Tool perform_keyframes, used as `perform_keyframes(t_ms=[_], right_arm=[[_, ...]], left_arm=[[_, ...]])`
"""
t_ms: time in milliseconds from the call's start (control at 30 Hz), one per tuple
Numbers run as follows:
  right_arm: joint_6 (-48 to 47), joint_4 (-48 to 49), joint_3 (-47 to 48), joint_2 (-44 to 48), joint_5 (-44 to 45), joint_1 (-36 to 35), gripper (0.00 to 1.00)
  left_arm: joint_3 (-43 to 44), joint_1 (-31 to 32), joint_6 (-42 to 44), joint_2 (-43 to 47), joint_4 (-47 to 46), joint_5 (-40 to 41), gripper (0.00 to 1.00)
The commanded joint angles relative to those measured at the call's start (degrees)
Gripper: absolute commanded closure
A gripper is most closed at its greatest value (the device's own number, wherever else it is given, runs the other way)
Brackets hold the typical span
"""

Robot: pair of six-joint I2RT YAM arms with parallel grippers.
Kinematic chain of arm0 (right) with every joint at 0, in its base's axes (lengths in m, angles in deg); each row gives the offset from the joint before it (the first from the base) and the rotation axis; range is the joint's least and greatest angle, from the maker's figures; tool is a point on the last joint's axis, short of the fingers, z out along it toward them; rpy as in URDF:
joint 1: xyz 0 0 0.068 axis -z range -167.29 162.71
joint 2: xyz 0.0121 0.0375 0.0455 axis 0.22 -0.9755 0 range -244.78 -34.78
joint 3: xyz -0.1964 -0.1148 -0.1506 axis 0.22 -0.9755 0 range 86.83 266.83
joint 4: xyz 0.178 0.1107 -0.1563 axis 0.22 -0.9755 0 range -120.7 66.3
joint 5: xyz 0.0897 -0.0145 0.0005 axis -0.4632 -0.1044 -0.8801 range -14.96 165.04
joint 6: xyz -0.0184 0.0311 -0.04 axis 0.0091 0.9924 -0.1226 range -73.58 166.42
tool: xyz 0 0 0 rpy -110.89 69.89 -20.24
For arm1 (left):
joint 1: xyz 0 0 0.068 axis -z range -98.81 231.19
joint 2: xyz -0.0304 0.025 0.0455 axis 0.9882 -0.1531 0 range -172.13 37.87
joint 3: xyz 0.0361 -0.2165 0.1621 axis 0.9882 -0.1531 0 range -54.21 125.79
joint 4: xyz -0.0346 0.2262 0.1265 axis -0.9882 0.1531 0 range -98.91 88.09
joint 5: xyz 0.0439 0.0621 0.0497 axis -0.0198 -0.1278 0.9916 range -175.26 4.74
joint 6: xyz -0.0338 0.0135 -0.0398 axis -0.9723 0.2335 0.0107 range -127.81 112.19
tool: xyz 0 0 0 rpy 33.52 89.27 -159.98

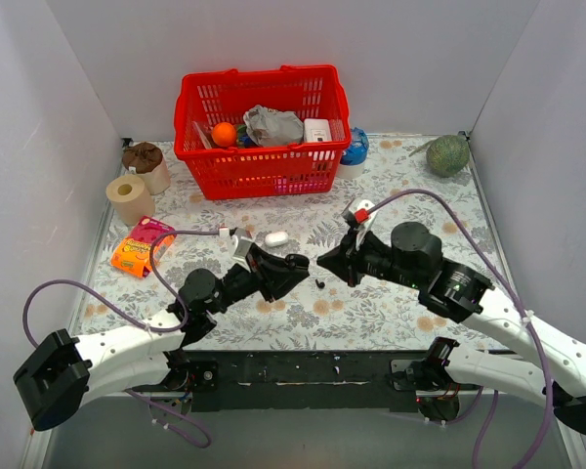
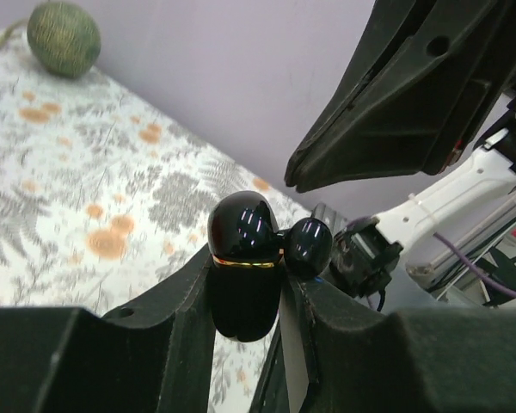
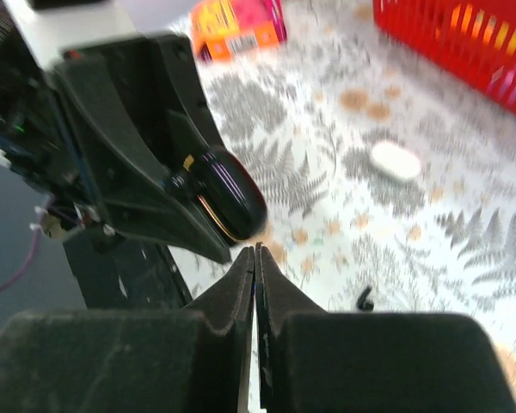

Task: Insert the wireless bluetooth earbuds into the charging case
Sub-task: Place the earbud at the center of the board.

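— White walls on three sides, and a flower-print cloth (image 1: 400, 195) over the table. What's at the far left?

— At the left edge of the overhead view stands a paper roll (image 1: 129, 198). Just below it lies an orange and pink snack packet (image 1: 140, 246). The red basket (image 1: 262, 171) sits top centre, with odds and ends inside.

— And that small white thing?

— That's a white pill-shaped case (image 1: 275, 237), flat on the cloth below the basket, near mid-frame.

— Where's the charging case?

— It's off the cloth, in the left gripper (image 1: 295, 266), a touch left of centre. From that wrist's own camera, the charging case (image 2: 242, 284) is clamped between both fingers, dome up, with a thin gold seam round it. A smaller glossy black knob (image 2: 308, 247) sits against its right side. I can't tell what that is.

— Earbuds?

— One earbud (image 1: 319, 283) lies on the cloth at dead centre, under the gap between the two grippers. I can't make out the other.

— And the right side?

— The right gripper (image 3: 256, 254) has its fingers pressed together with nothing between them. In its own view the tips are just below the case. A green melon (image 1: 447, 154) sits in the upper right corner.
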State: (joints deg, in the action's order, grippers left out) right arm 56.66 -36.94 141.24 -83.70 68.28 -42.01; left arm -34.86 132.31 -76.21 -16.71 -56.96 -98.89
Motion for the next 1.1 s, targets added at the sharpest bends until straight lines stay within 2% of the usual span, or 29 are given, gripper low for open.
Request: perform_keyframes(t_ms=[0,233,467,567,733,767,867,1000,1067], right_arm=[[2.9,4.6,-7.1,2.6,2.6,0.0,0.95],[4.7,8.0,-14.9,4.6,5.2,0.0,0.99],[6.7,9.9,-20.0,5.5,5.9,0.0,0.99],[7.0,9.7,-20.6,5.9,6.3,0.0,0.99],[7.7,8.6,-21.3,5.5,8.6,0.0,0.99],[8.0,8.3,-21.5,5.2,8.8,0.0,0.99],[8.8,7.5,-21.6,4.3,9.4,-0.1,0.99],[9.2,6.8,-21.5,3.5,9.7,0.0,0.99],[9.4,6.9,-21.5,3.8,10.0,0.0,0.99]], left_arm=[[-6.1,0.0,-3.2,2.4,-0.6,3.2,1.00],[-10.9,0.0,-5.6,-2.7,-2.1,7.6,1.00],[-6.7,0.0,-7.9,-14.3,4.5,8.0,1.00],[-2.9,0.0,-8.4,-17.6,10.5,10.6,1.00],[6.5,0.0,-8.4,-24.9,28.6,12.9,1.00],[9.9,0.0,-8.7,-26.1,34.3,15.9,1.00],[13.3,0.1,-9.0,-30.0,40.5,16.0,1.00],[14.1,0.3,-10.2,-29.9,41.1,16.1,1.00],[13.2,0.3,-10.6,-26.7,39.9,16.7,1.00]])
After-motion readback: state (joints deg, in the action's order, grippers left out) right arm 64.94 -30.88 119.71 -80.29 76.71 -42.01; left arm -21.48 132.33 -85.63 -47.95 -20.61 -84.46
